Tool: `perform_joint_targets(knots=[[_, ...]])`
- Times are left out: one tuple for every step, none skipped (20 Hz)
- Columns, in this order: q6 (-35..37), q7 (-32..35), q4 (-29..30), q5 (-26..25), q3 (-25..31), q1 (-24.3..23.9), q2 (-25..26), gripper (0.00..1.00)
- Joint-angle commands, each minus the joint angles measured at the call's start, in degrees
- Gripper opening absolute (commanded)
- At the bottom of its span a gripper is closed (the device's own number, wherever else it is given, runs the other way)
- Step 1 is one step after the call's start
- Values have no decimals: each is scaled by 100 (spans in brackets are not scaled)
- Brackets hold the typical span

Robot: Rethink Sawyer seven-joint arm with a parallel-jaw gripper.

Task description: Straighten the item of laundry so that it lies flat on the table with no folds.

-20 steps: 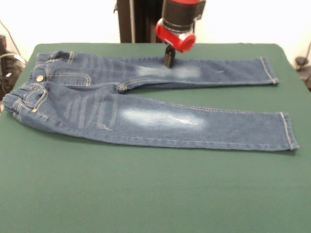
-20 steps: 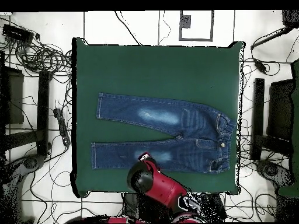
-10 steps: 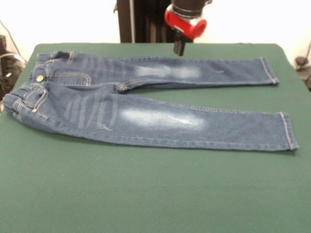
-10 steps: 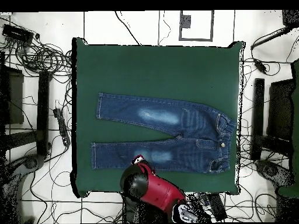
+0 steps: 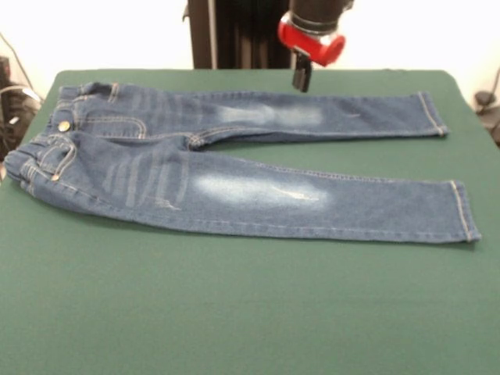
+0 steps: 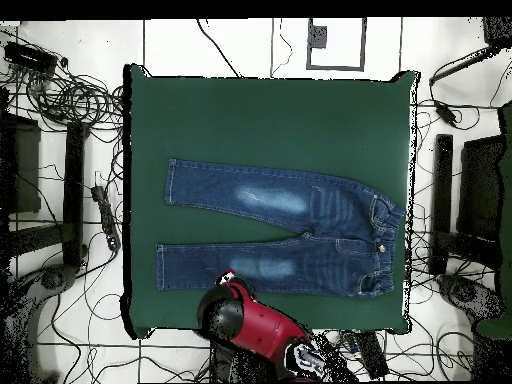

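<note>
A: Green table [image 5: 250, 312] fills the front view, white wall behind, cables on the floor in the overhead view. Any readable text?

B: None. No brand or label legible on anything.

A: Jeans?

B: Jeans [image 5: 234, 187] lie spread across the table's middle, both legs out straight, split apart from the crotch. Waistband near one short edge, cuffs toward the other. Faded patches on both thighs, metal button [image 5: 64, 126] at the waist. Some bunching at the waistband, legs look flat.

A: Gripper?

B: Gripper [image 5: 301, 78] hangs above the table's far edge, just off the far leg, touching nothing. Jaw opening: none, tips read as one dark block. Holds nothing.
</note>
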Motion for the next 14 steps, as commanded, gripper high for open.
perform_joint_targets(knots=[[-457,1747,-184,585,825,359,656,0],[-462,1767,-204,635,828,402,676,0],[-468,1786,-224,684,831,444,695,0],[-476,1823,-238,748,850,484,708,0],[-488,1840,-240,790,860,513,715,0],[-515,1889,-234,845,899,540,727,0],[-530,1902,-233,882,912,561,735,0],[-574,1949,-225,918,966,560,756,0],[-601,1970,-223,957,975,585,768,0],[-628,2009,-219,1020,992,626,776,0],[-616,2032,-219,1087,981,685,764,0],[-605,2056,-219,1154,970,744,752,0],[-595,2057,-219,1206,941,805,732,0],[-544,2078,-194,1255,954,830,677,0]])
